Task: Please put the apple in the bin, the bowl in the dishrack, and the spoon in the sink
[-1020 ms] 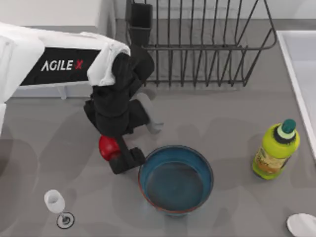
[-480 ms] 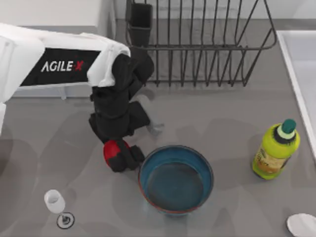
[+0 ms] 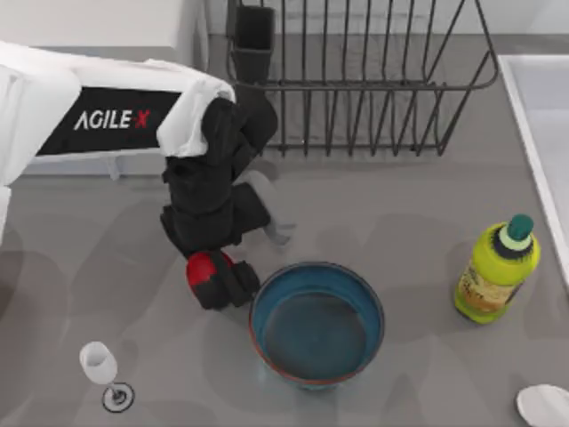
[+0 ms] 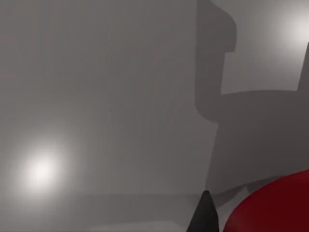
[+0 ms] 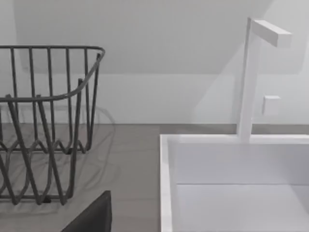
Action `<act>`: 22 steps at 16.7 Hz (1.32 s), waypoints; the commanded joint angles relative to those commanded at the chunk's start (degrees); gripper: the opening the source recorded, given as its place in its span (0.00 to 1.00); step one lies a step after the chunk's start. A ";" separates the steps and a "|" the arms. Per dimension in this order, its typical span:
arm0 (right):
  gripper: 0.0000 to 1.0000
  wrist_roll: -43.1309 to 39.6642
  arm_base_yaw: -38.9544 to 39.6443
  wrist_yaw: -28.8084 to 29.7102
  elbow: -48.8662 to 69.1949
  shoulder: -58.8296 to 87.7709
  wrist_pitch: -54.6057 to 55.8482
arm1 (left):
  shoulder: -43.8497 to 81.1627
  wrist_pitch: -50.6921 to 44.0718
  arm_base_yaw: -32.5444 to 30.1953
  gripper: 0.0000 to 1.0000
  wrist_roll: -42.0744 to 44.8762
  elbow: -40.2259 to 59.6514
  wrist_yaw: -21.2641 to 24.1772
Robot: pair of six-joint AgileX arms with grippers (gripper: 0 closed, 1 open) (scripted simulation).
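Observation:
The red apple (image 3: 201, 269) lies on the grey table just left of the bowl (image 3: 258, 311), which is teal inside with a reddish-brown rim. My left gripper (image 3: 213, 277) points down over the apple and is shut on it; one black finger (image 3: 233, 285) sits between apple and bowl. The left wrist view has the apple (image 4: 275, 208) beside a dark fingertip (image 4: 205, 215). The black wire dishrack (image 3: 356, 89) (image 5: 48, 121) stands at the back. The pale sink (image 3: 533, 116) (image 5: 231, 164) is at the right edge. The white spoon (image 3: 544, 405) lies at the front right. The bin is out of view. A dark part of my right gripper (image 5: 91, 217) shows low in its wrist view.
A green bottle (image 3: 496, 271) stands right of the bowl, near the sink's rim. A small wine glass (image 3: 100, 365) stands at the front left. A white appliance (image 3: 107, 22) sits at the back left, and a dark utensil cup (image 3: 253, 40) is at the rack's left corner.
My left gripper has shifted slightly right and down toward the bowl, and its black finger has drawn in against the apple. Over the last half second almost nothing has moved.

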 joint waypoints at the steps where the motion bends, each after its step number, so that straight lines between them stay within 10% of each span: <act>1: 1.00 0.00 0.00 0.00 0.00 0.00 0.00 | 0.00 0.00 0.00 0.00 0.00 0.00 0.00; 22: 1.00 0.00 0.00 0.00 0.00 0.00 0.00 | -7.16 -20.39 -0.45 0.00 -2.91 13.17 1.95</act>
